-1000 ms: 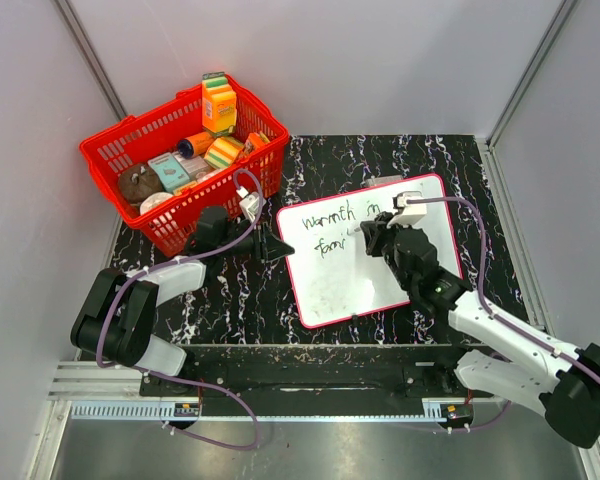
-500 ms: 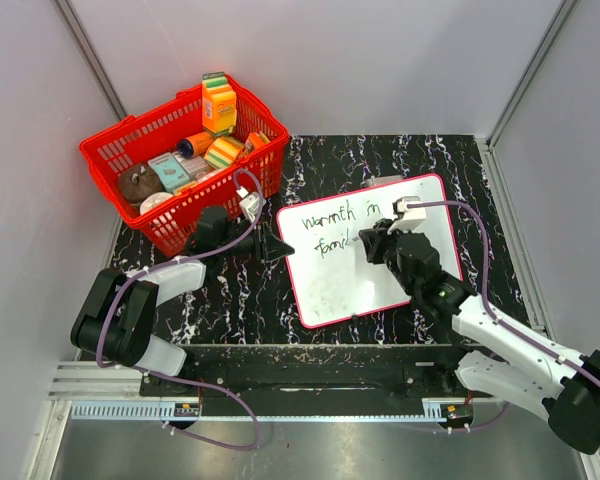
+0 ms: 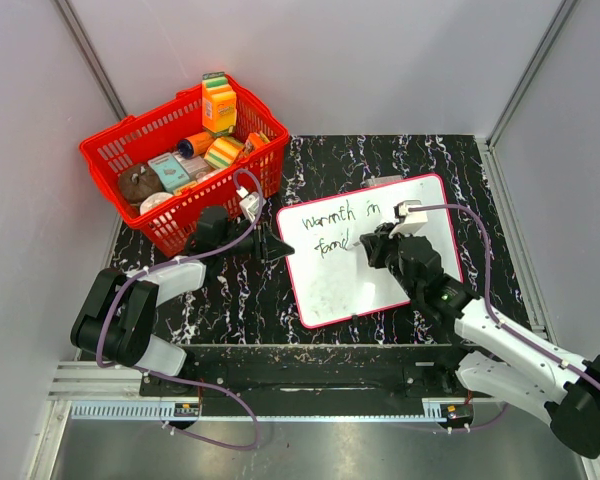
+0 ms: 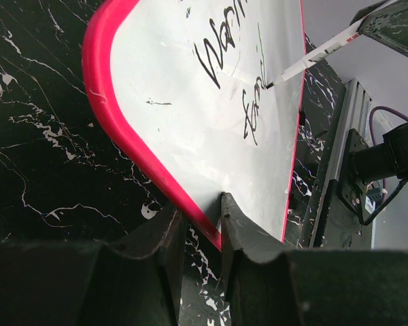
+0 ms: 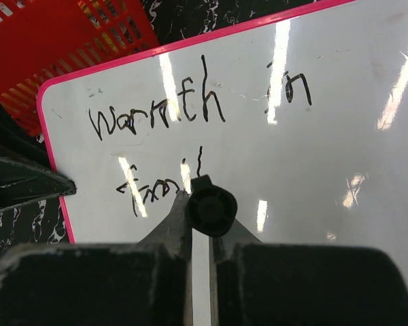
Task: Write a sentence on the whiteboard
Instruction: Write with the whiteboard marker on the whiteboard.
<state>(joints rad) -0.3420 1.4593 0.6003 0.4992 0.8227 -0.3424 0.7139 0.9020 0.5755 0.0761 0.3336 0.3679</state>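
The whiteboard (image 3: 400, 270), white with a red-pink frame, lies on the dark marbled table and reads "warmth in" over "famil". My right gripper (image 3: 371, 243) is shut on a marker (image 5: 211, 209), seen end-on in the right wrist view, with its tip on the board at the end of the second line. The marker's white barrel and black tip also show in the left wrist view (image 4: 313, 57). My left gripper (image 4: 202, 221) is shut on the whiteboard's left edge (image 4: 156, 176), one finger (image 4: 248, 234) on the white face and one beside the frame.
A red basket (image 3: 145, 215) holding a juice carton, sponges and other goods stands at the back left, right behind the left arm. Grey walls enclose the table on three sides. A metal rail runs along the near edge.
The right gripper with the marker has shifted slightly toward the near edge, and the second line has grown by another stroke. The left arm has not moved.
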